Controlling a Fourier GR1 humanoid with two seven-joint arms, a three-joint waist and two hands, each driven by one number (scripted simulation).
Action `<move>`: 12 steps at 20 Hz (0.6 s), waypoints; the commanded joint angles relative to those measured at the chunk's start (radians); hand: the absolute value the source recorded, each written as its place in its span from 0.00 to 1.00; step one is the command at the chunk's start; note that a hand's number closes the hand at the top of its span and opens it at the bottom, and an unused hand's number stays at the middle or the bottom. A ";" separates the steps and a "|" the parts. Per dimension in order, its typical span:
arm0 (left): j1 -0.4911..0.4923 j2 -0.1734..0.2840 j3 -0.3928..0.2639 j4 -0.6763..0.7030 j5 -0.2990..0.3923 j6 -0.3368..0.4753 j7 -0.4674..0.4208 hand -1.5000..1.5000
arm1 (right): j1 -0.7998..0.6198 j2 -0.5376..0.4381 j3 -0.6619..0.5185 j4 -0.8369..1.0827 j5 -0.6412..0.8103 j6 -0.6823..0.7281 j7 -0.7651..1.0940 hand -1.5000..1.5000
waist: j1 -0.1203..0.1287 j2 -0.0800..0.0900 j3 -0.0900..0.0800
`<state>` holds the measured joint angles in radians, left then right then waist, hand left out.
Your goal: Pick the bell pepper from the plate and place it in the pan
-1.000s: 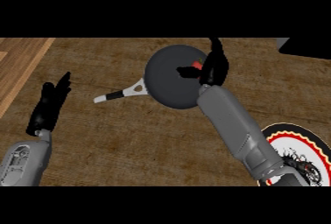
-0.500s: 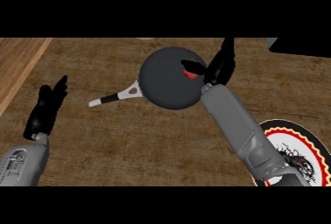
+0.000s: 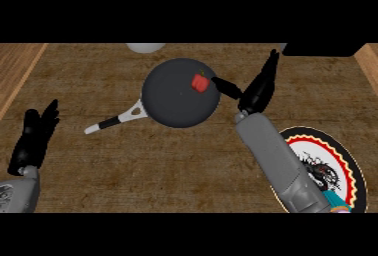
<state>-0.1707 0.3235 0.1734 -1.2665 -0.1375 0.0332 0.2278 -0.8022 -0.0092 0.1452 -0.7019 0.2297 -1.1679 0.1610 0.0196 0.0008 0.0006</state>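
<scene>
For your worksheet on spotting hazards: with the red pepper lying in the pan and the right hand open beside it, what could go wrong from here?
1. The bell pepper lies near the pan's right rim, not its middle; a nudge might roll it out.
2. The right hand is open with its thumb close to that rim; pulling back carelessly could knock the pan.
3. The right forearm lies over the plate and might scrape it while withdrawing.

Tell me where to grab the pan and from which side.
Take the pan by its handle, which sticks out toward the lower left. Come from that side with the left robot hand; the bell pepper lies in the pan.
</scene>
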 commanded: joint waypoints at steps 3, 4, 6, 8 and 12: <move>0.003 0.043 0.059 0.021 0.023 -0.010 0.010 0.50 | 0.314 -0.031 0.094 -0.338 0.027 0.021 0.003 0.00 | -0.055 -0.013 -0.002; 0.098 -0.011 0.013 -0.091 0.002 0.016 0.004 0.50 | 0.334 -0.073 0.120 -0.383 0.055 0.066 0.071 0.00 | -0.041 -0.014 -0.001; 0.069 -0.004 0.024 -0.033 0.006 0.007 0.006 0.50 | 0.416 -0.091 0.162 -0.527 0.089 0.059 0.134 0.00 | -0.054 -0.015 -0.002; 0.081 -0.010 0.026 -0.072 0.005 0.023 0.032 0.50 | 0.516 -0.142 0.198 -0.644 0.110 0.098 0.179 0.00 | -0.063 -0.020 -0.003; 0.038 0.038 0.062 -0.017 0.024 -0.020 -0.011 0.50 | 0.728 -0.256 0.215 -0.891 0.123 0.155 0.201 0.00 | -0.050 -0.007 -0.002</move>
<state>-0.0995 0.3381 0.2121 -1.3328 -0.1222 0.0323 0.2469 -0.2357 -0.1801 0.3271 -1.3825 0.3228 -1.0625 0.3070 -0.0286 -0.0114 -0.0012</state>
